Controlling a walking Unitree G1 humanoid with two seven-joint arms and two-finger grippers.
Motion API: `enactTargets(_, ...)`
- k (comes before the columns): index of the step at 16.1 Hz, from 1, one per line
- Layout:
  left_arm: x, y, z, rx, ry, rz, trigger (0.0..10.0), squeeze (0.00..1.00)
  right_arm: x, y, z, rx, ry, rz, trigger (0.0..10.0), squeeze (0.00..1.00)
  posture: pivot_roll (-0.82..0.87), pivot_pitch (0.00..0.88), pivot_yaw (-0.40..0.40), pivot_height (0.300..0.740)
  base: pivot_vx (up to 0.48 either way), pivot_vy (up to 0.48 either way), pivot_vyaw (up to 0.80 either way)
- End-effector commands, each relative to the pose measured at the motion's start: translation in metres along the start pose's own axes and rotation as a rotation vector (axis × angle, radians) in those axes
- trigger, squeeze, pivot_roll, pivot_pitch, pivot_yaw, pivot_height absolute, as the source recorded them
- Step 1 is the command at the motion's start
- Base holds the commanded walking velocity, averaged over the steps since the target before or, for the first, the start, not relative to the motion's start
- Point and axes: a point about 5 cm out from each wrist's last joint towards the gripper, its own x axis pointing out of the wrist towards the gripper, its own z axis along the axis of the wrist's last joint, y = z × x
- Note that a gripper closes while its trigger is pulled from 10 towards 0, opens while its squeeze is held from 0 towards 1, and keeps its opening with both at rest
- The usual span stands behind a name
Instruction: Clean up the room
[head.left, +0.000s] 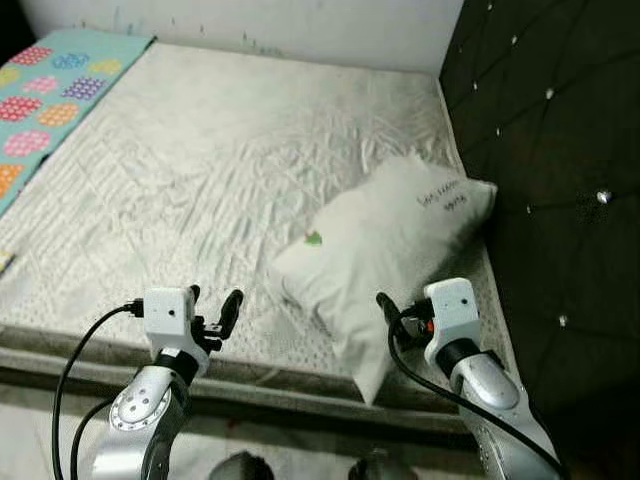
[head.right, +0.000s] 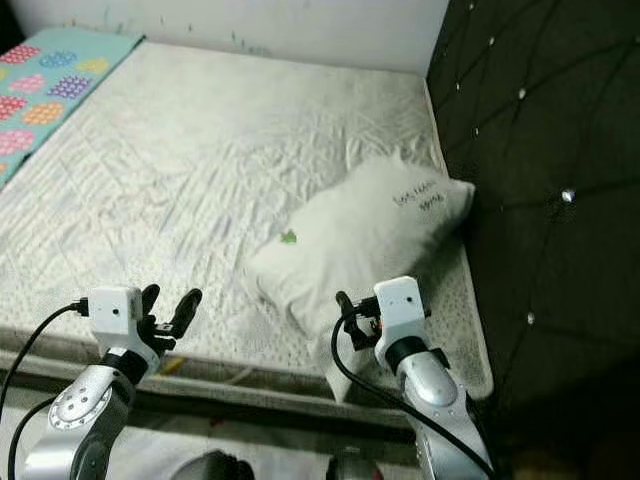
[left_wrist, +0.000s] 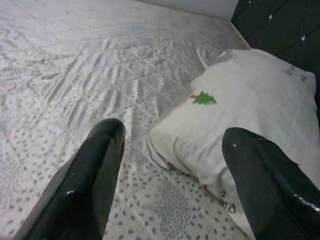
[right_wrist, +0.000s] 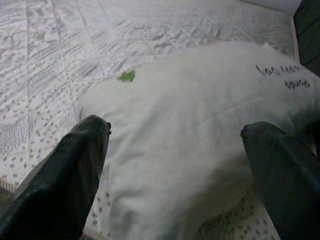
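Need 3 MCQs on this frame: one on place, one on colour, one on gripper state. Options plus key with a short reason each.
1. Where does the pillow lie on the mattress?
A. At the far wall
B. Near the front edge, on the robot's right, beside the dark headboard
C. On the patterned blanket

2. What colour is the small tree mark on the pillow?
A. Red
B. Blue
C. Green

3. How do the left gripper and right gripper stand?
A. Both open, holding nothing
B. Left shut on the pillow
C. Right shut on the blanket

Key: 1 B, the pillow sits by the near edge, its far end next to the headboard. 2 C, the left wrist view shows a green tree. 3 A, both wrist views show the fingers spread apart with nothing between them.
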Motion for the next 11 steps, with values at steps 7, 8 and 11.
enactTargets(7, 0.0002, -0.0014, 0.0047, -0.012, -0.027, -0.009, 10.0, 0.00, 0.0010, 0.0006, 0.0026, -0.007, 0.001, 0.015, 10.0, 0.00, -0.15, 0.139, -0.044, 0.661, 0.087, 0.000, 0.00)
enactTargets(8, 0.0004, -0.0018, 0.0048, -0.013, -0.028, -0.010, 10.0, 0.00, 0.0011, 0.0005, 0.0027, -0.007, 0.002, 0.014, 10.0, 0.00, -0.15, 0.139, -0.044, 0.661, 0.337, 0.000, 0.00)
enactTargets(11, 0.0014, -0.0021, 0.0049, -0.015, -0.029, -0.017, 10.0, 0.00, 0.0021, 0.0004, 0.0030, -0.008, 0.002, 0.014, 10.0, 0.00, -0.15, 0.139, -0.045, 0.661, 0.396, 0.000, 0.00)
